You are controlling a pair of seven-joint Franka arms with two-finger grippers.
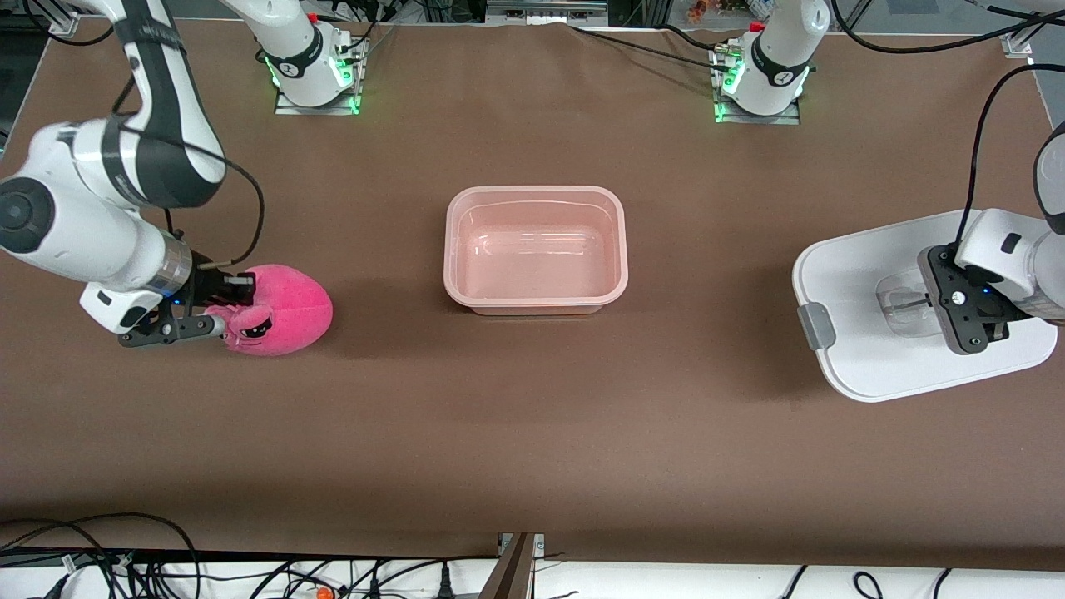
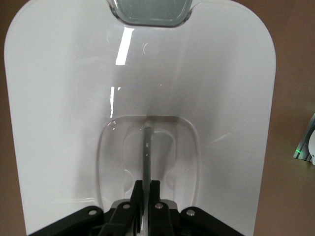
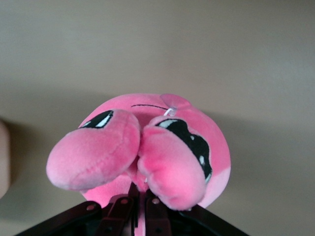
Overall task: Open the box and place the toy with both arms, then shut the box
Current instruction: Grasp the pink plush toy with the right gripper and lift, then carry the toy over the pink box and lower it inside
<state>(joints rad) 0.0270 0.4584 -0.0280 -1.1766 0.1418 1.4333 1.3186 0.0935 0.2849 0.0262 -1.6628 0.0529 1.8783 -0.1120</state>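
Pink translucent plastic forms the one box (image 1: 536, 249), which sits open-topped and upright at the middle of the brown desk (image 1: 532, 433), nearer my two bases than the front camera. Its long axis runs from the right arm's end of the desk toward the left arm's end. Nothing lies in it.

Item count: one box, one lid, one toy, two arms, two grippers.

One white lid (image 1: 865, 333) is held up in the air apart from the box, toward the left arm's end of the desk, top face up. One grey side clip (image 1: 816, 325) shows on the edge that faces the box. The lid's long axis runs roughly along the same line as the box's, slightly skewed.

My left gripper (image 1: 965, 320) is on the lid's recessed clear handle (image 2: 147, 162). In the left wrist view the fingers (image 2: 145, 189) are clenched on the thin handle bar at the middle of the recess.

One hot-pink plush toy (image 1: 279, 309) is held up off the desk toward the right arm's end, well apart from the box. Its dark-eyed face (image 1: 255, 329) points toward my right gripper.

My right gripper (image 1: 218, 309) is at the toy's side that is away from the box, clenched on the plush. In the right wrist view the plush bulges into two lobes above the fingers (image 3: 147, 206).
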